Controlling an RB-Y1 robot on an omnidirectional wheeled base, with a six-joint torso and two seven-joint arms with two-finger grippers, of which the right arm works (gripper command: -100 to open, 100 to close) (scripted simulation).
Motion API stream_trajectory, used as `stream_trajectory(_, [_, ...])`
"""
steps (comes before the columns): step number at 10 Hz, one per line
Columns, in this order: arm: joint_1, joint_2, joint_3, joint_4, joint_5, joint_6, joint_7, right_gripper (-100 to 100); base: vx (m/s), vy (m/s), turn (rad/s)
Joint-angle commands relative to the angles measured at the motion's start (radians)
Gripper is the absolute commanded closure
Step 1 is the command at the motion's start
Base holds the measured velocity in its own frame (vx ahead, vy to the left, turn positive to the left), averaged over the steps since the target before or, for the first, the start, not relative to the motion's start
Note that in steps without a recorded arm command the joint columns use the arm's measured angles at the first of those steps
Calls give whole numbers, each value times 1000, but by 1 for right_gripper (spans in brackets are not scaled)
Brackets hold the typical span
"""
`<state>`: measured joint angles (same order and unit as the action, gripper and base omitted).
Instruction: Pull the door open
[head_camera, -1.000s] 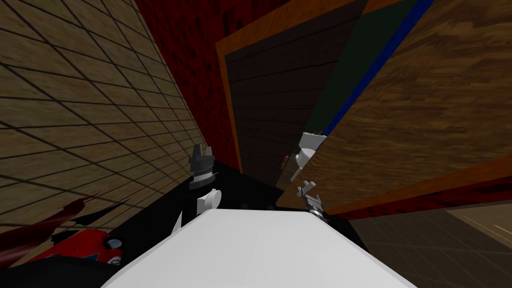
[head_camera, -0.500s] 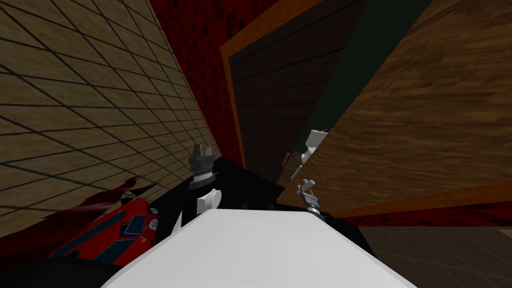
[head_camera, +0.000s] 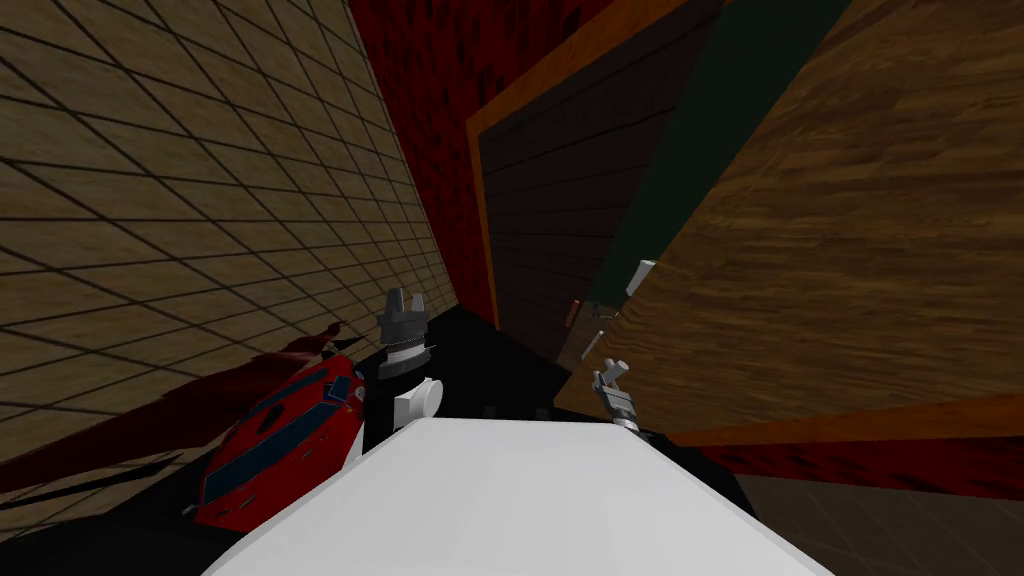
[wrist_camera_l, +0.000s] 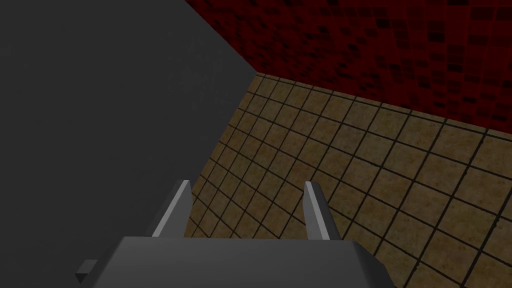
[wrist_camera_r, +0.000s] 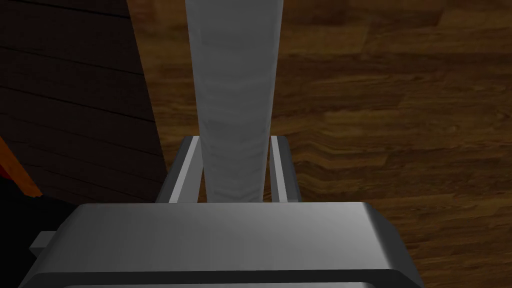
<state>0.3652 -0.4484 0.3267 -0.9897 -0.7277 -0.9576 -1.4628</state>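
Head view: the wooden door (head_camera: 860, 240) stands ajar at our two o'clock. Our right gripper (head_camera: 610, 376) is at its near edge and our left gripper (head_camera: 403, 303) at eleven o'clock.

Left wrist view: our fingers (wrist_camera_l: 172, 210) are spread wide, holding nothing.

Right wrist view: our fingers (wrist_camera_r: 185, 170) are narrow, clamped on the grey door handle (wrist_camera_r: 235, 90).

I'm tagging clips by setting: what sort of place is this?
Likely an indoor room or hallway, right at a doorway. A wooden door stands in an orange frame, a red wall meets tan tiling, and the right end effector is shut on the door's grey handle.
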Motion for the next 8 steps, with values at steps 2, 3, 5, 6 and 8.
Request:
stream_trajectory(2, [11,-38,37,-6,21,-42,-43,100,-229,-101,225])
stream_trajectory(3, [12,-51,60,-9,34,-61,-63,100,-209,-54,261])
stream_trajectory(5, [13,-67,87,-12,49,-84,-87,100,-233,-62,172])
stream_trajectory(6, [10,-58,82,-5,45,-73,-80,100,-91,-29,51])
stream_trajectory(8, [10,-71,101,8,60,-92,-105,100,-200,-40,168])
